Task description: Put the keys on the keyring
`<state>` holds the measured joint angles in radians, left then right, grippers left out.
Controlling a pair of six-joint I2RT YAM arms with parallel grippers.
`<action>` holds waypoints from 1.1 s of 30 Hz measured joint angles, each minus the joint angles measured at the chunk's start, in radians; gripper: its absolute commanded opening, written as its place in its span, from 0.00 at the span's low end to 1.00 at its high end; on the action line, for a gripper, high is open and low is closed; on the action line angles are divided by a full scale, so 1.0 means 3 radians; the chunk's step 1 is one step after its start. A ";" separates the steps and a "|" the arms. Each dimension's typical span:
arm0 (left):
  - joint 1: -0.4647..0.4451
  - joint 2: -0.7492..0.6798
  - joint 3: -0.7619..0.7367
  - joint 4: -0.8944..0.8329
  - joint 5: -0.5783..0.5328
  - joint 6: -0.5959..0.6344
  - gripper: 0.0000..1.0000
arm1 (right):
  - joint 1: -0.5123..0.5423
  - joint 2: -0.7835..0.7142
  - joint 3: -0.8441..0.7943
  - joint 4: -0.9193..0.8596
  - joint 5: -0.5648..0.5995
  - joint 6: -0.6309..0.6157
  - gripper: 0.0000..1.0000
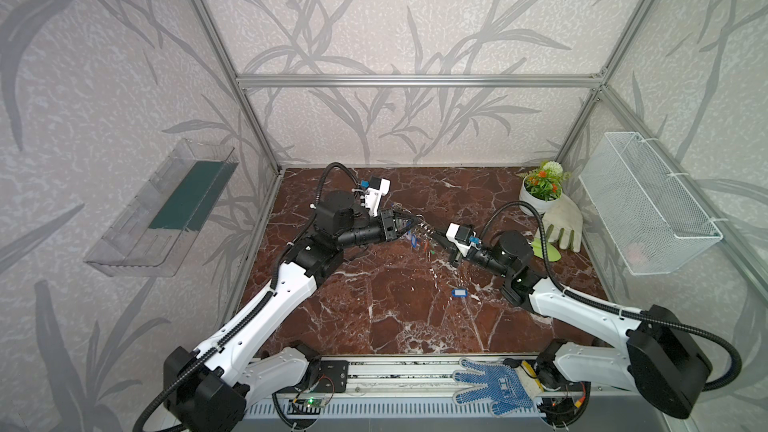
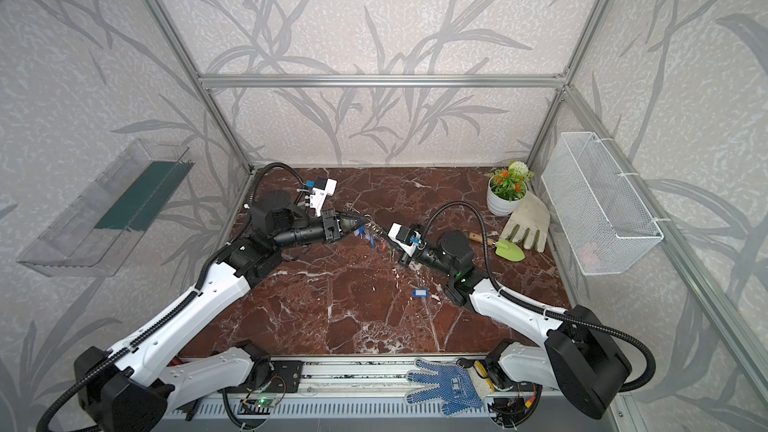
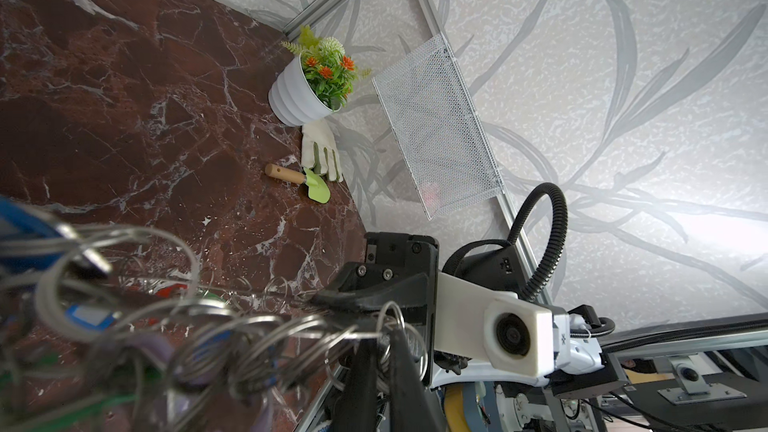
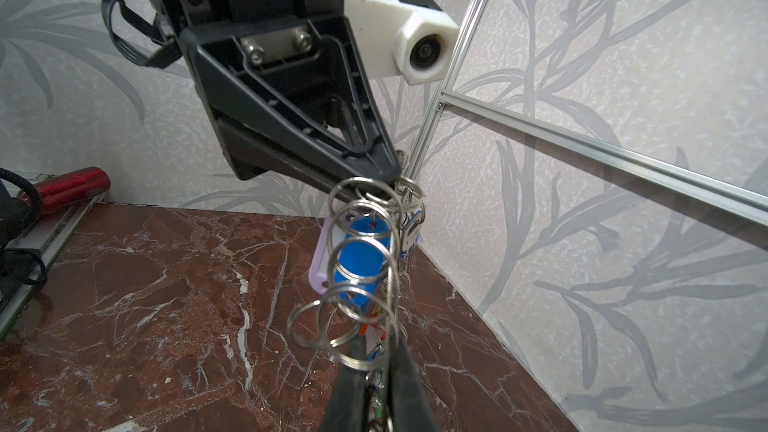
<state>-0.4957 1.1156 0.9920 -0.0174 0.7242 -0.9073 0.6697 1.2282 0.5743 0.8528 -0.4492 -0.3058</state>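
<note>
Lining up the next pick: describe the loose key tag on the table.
On the marble tabletop, look beside the right arm's wrist. A blue tag with a white window lies there alone, unlike the tags hanging between the left tool and right tool.

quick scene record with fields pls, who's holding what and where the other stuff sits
left end effector: shut, pinching wire rings at one end of the keyring
right end effector: shut on the keyring's opposite end
keyring: held above the table between both arms, coloured tags hanging from it
loose blue key tag: flat on the table near the right arm, not held
far right corner: flower pot, white glove, green trowel
</note>
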 measured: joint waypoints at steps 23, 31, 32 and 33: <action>0.0003 -0.0036 0.0014 -0.0380 -0.0179 -0.0210 0.00 | 0.0048 0.0006 -0.0085 -0.0067 0.0233 -0.0043 0.00; 0.0139 -0.0015 0.0025 -0.0584 -0.0211 -0.0276 0.00 | 0.0079 0.0004 -0.0149 0.0024 0.0399 -0.0135 0.00; 0.0156 -0.0006 0.0025 -0.0603 -0.0211 -0.0275 0.00 | 0.0084 0.0004 -0.0158 0.0048 0.0407 -0.0148 0.00; 0.0178 0.0005 0.0032 -0.0631 -0.0201 -0.0272 0.00 | 0.0092 0.0003 -0.0175 0.0074 0.0416 -0.0164 0.00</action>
<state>-0.4423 1.1172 1.0016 -0.2066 0.6640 -0.9890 0.6971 1.2289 0.5217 0.8749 -0.3244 -0.3550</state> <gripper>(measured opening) 0.049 0.114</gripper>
